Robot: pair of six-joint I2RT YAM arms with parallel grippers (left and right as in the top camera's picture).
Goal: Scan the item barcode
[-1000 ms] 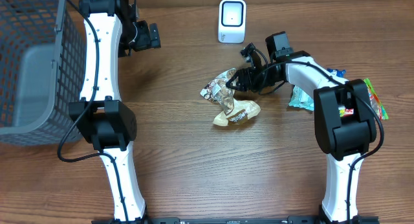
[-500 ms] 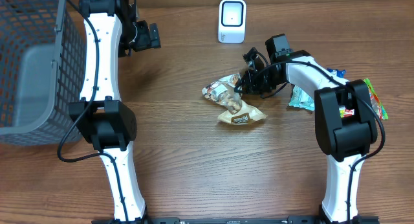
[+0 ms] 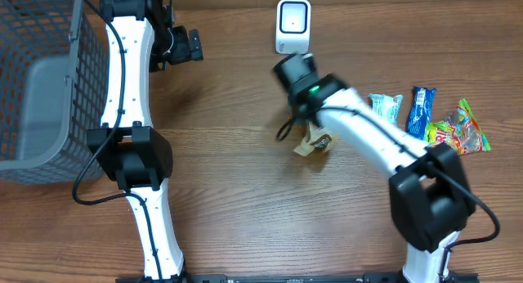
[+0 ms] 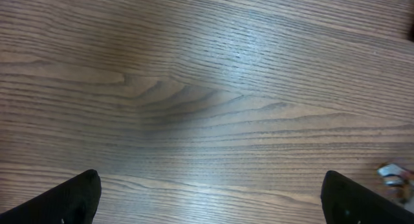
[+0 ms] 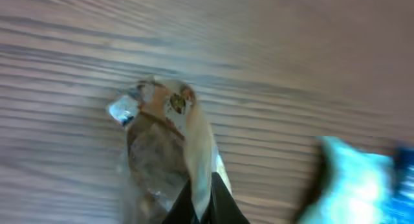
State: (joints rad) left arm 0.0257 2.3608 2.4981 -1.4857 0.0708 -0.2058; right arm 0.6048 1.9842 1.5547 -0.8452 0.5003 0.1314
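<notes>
The item is a tan and clear snack bag (image 3: 315, 141), hanging under my right arm in the middle of the table, a little in front of the white barcode scanner (image 3: 292, 26). My right gripper (image 3: 302, 119) is shut on it. In the right wrist view the two dark fingertips (image 5: 220, 201) pinch the pale edge of the bag (image 5: 158, 153), and the gripper (image 5: 204, 203) shows no gap. My left gripper (image 3: 193, 46) hovers at the back left, far from the bag. Its jaws stand wide open over bare wood (image 4: 210, 204) with nothing between them.
A grey mesh basket (image 3: 33, 78) fills the left edge. To the right of the arm lie a teal pack (image 3: 384, 106), a blue pack (image 3: 418, 110) and a colourful candy bag (image 3: 462, 128). The teal pack (image 5: 356, 179) shows blurred in the right wrist view.
My right gripper has shut on the snack bag and lifted it, slightly to the right. The arm swung off the packs at the right. The left arm has not moved.
</notes>
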